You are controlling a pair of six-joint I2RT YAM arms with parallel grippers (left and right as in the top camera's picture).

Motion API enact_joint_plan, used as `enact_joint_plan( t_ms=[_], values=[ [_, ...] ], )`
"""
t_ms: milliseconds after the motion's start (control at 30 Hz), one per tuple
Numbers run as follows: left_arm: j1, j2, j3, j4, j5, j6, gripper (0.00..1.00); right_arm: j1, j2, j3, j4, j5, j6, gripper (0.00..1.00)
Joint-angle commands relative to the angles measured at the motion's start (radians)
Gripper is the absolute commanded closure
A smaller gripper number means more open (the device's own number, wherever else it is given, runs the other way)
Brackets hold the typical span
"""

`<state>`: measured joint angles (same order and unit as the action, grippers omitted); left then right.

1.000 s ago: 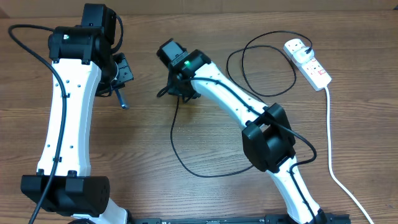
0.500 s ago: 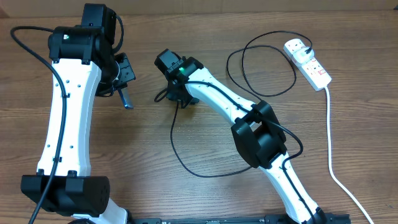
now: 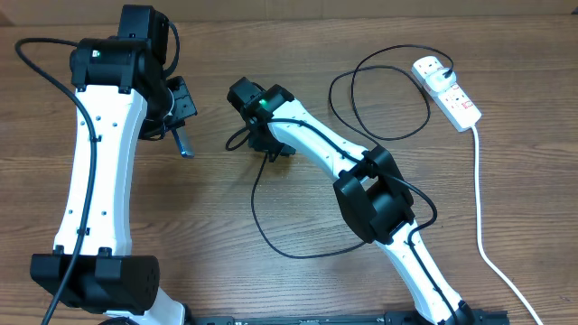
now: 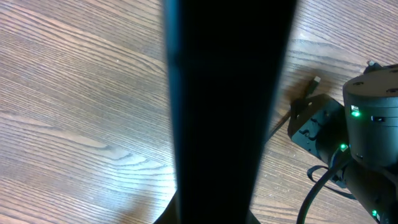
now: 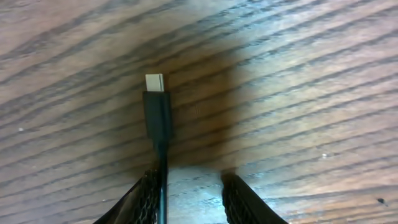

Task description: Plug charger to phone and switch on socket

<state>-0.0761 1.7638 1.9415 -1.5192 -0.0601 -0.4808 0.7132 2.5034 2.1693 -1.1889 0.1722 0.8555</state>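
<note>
My left gripper (image 3: 177, 117) is shut on the phone (image 3: 183, 144), which hangs edge-on from it. In the left wrist view the phone (image 4: 230, 93) is a dark slab that hides the jaws. The charger cable (image 3: 271, 242) loops over the table from its plug (image 3: 432, 65) in the white socket (image 3: 449, 92). Its connector (image 5: 157, 109), silver tip forward, lies on the wood just ahead of my right gripper (image 5: 193, 186). That gripper's jaws stand apart, and the thin cable runs along the inner face of the left finger (image 5: 148, 196). The connector tip (image 4: 315, 81) points toward the back of the table.
The socket's thick white cord (image 3: 479, 208) runs down the right side to the front edge. A large loop of the charger cable (image 3: 390, 95) lies left of the socket. The right arm (image 3: 375, 194) spans the table's middle, and the left arm (image 3: 95, 162) covers the left side.
My right gripper has shifted a little right and toward the front along the cable, and its jaws have narrowed slightly. The left arm still holds the phone in nearly the same place.
</note>
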Motion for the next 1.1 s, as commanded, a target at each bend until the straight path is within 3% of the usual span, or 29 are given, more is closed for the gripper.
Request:
enact_joint_plan(
  t_ms=[0,500,667,833,1067],
  values=[
    [0.005,-0.002,0.009,0.008,0.005,-0.013,0.96,-0.008,0.031,-0.004,-0.007,0.027,0.029,0.65],
    [0.005,-0.002,0.009,0.01,0.006,0.013,0.96,-0.024,0.033,-0.004,0.066,0.029,-0.069,0.72],
    [0.005,-0.002,0.009,0.013,0.006,0.013,0.96,-0.024,0.035,-0.004,0.066,0.027,-0.069,0.81],
    [0.005,-0.002,0.009,0.013,0.006,0.013,0.95,-0.024,0.04,-0.004,0.066,0.014,-0.072,0.82],
    [0.005,-0.002,0.009,0.013,0.007,0.013,0.96,-0.024,0.042,-0.004,0.068,0.008,-0.072,0.96]
  ],
)
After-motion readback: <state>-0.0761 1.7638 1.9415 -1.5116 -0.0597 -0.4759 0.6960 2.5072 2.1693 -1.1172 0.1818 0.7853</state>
